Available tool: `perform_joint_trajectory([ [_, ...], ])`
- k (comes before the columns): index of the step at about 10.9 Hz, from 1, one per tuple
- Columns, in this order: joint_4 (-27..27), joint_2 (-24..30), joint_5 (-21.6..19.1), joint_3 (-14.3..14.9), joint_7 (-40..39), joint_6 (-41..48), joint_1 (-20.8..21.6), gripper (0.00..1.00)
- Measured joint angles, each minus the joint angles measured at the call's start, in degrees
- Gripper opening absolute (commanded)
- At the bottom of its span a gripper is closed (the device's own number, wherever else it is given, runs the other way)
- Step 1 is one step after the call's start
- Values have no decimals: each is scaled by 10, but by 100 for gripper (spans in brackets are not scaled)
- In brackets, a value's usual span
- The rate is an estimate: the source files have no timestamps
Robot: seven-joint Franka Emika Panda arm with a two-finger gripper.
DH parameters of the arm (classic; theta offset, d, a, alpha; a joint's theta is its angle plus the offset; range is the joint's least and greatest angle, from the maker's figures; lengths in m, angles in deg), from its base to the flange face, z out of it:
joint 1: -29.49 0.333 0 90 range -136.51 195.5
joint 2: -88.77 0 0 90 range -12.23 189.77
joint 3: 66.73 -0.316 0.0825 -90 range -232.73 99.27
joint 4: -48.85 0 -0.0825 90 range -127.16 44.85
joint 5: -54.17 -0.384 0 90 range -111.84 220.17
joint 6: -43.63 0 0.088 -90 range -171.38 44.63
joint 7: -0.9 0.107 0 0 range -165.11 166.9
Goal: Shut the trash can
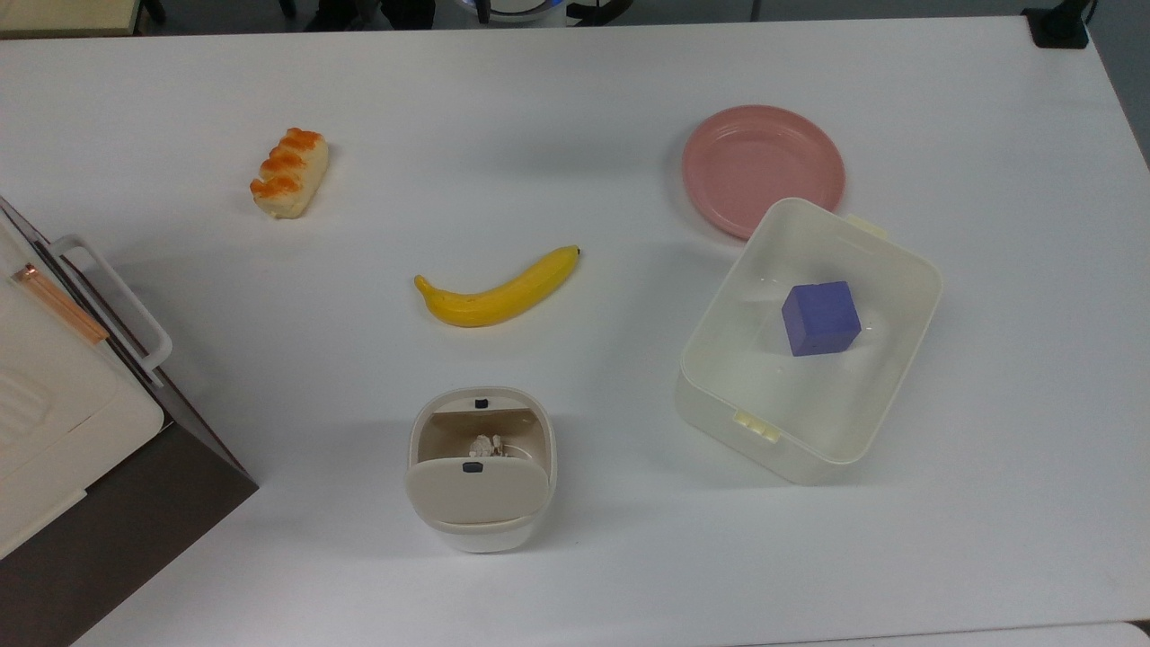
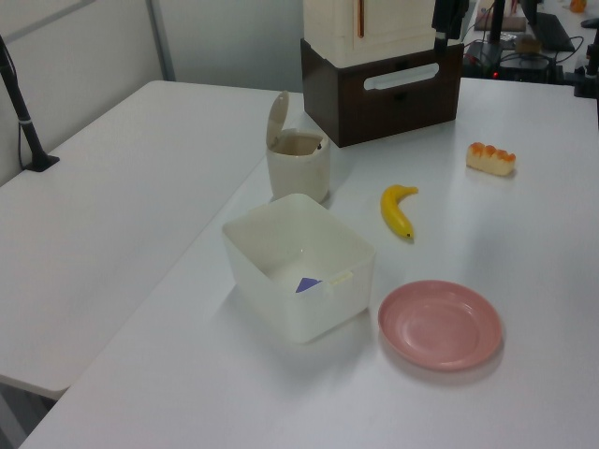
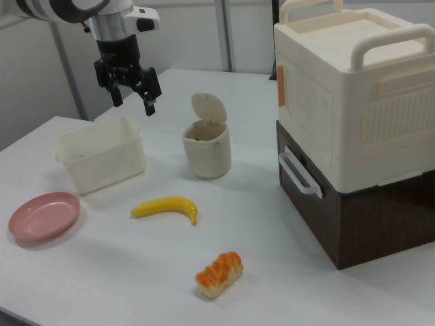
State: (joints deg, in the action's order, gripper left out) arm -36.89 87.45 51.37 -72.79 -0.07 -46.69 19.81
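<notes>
The trash can [image 1: 485, 537] is a small cream-white bin near the front middle of the table in the top view. Its beige lid [image 1: 476, 492], with a small dark button, stands raised on its hinge, and the tan inside holds a bit of crumpled white waste. In the left view the trash can [image 2: 298, 168] sits beside the brown appliance with its lid [image 2: 278, 120] upright. In the right view my gripper [image 3: 132, 100] hangs open in the air, to the left of the trash can [image 3: 206, 153] and higher than it, above the white tub. Nothing is between its fingers.
A banana [image 1: 499, 289] lies mid-table and a bread piece [image 1: 289, 172] lies farther back left in the top view. A translucent white tub [image 1: 710, 404] holding a purple cube [image 1: 820, 318] sits to the right, with a pink plate [image 1: 762, 166] behind it. A large white-and-brown appliance [image 1: 54, 422] fills the left edge.
</notes>
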Motion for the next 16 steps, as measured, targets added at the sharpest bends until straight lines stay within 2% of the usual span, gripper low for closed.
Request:
perform_joint_trajectory([
  [16, 0, -3, 0, 0, -20, 0, 0, 100],
])
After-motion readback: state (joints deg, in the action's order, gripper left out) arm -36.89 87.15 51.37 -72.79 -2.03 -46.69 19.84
